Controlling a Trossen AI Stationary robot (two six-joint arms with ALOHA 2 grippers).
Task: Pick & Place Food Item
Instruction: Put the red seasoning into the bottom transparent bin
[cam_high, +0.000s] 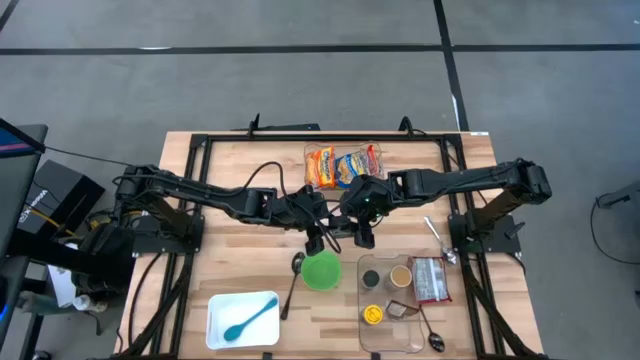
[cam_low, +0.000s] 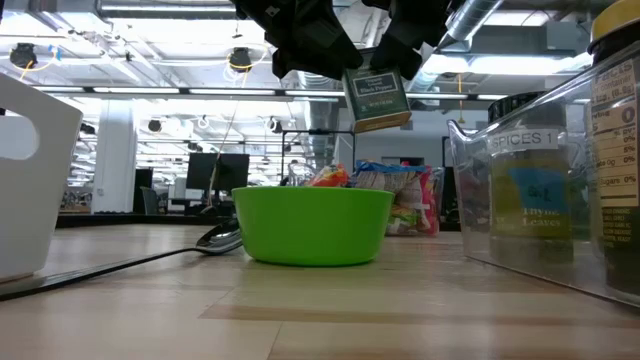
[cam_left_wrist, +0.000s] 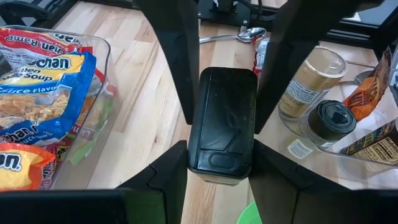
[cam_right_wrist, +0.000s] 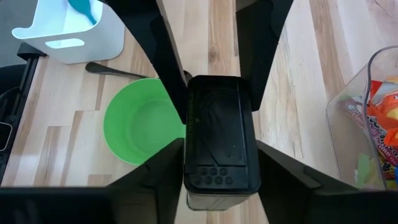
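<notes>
A small spice tin (cam_low: 378, 98) with a green label and a black lid (cam_left_wrist: 222, 121) hangs in the air above the far rim of the green bowl (cam_high: 322, 270). The bowl rests on its base on the table. Both grippers meet at the tin from above. My left gripper (cam_left_wrist: 221, 171) and my right gripper (cam_right_wrist: 221, 177) are each shut on it, one pair of fingers at each end of the lid. In the high view the arms hide the tin. My left gripper pinches the tin's two long sides just under the lid, at one end (cam_left_wrist: 194, 158), between its two fingers. The fingers point down. The tin hangs upright, slightly tilted, clear of the bowl. My right gripper pinches the same two long sides at the lid's other end (cam_right_wrist: 189, 155), between its two fingers, which point down. The tin is lifted clear of the table and bowl.
A clear bin (cam_high: 400, 300) with spice jars stands right of the bowl. A clear tray of ramen packs (cam_high: 345, 165) is at the far edge. A white bin (cam_high: 242, 318) with a blue spoon sits near left. Metal spoons (cam_high: 296, 270) (cam_high: 440, 240) lie beside the bowl.
</notes>
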